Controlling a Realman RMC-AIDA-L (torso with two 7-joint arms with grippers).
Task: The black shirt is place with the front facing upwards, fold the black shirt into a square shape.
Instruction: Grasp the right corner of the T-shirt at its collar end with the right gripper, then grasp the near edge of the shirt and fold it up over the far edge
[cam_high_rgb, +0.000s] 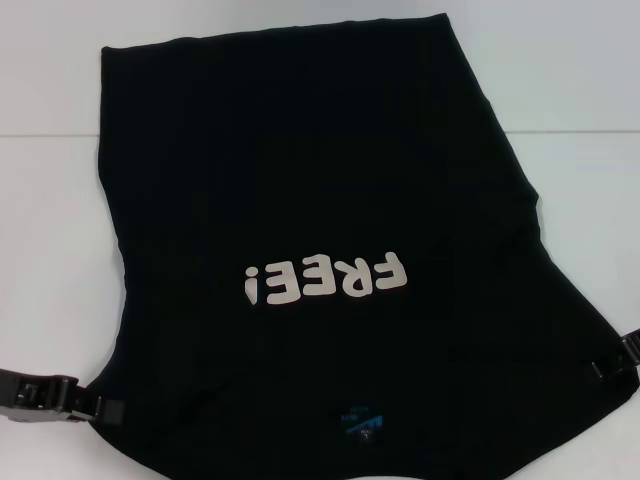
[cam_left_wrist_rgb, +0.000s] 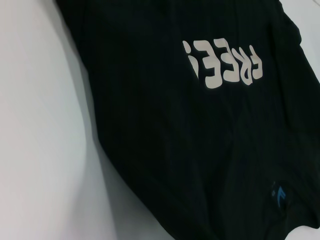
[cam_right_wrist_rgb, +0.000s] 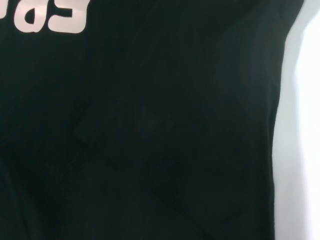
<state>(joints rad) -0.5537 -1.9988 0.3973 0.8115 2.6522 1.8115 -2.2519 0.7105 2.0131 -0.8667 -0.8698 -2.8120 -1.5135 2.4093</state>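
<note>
The black shirt (cam_high_rgb: 320, 200) lies smooth on the white tabletop (cam_high_rgb: 570, 80), left gripper (cam_high_rgb: 95, 408) at 8 o'clock, right gripper (cam_high_rgb: 612, 362) at 4, jaws' state untellable.

Black shirt (cam_high_rgb: 320, 200) flat, front up, "FREE!" lettering showing.

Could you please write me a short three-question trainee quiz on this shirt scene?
1. True or false: the shirt is already folded into a small square.
2. Which edge of the head view is the blue neck label nearest? A) top B) bottom C) left
3. Fill in: the off-white lettering on the shirt reads ____.

Key
1. False. It lies spread over the white table, with the left gripper and right gripper at its near corners.
2. B.
3. FREE!, seen upside down in the head view.
</note>
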